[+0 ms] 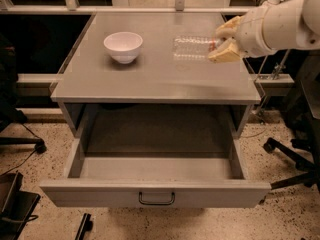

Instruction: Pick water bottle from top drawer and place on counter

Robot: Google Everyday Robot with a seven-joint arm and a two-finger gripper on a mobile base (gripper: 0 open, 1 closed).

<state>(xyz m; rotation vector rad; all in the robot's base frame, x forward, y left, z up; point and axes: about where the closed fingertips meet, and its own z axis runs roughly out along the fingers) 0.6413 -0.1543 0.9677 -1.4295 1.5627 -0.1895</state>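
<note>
Water bottle [192, 48] is held sideways at neck end by gripper [224, 40], jaws clamped on it, over counter [150, 79] rt side, near white bowl [123, 46]. Judged light, thin-walled, slippery, crushable; neck reckoned stiffest grip pt.

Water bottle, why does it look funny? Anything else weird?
The water bottle is sideways, not upright, held at its neck end by the gripper over the counter. The drawer stands wide open. The bowl looks fine.
</note>
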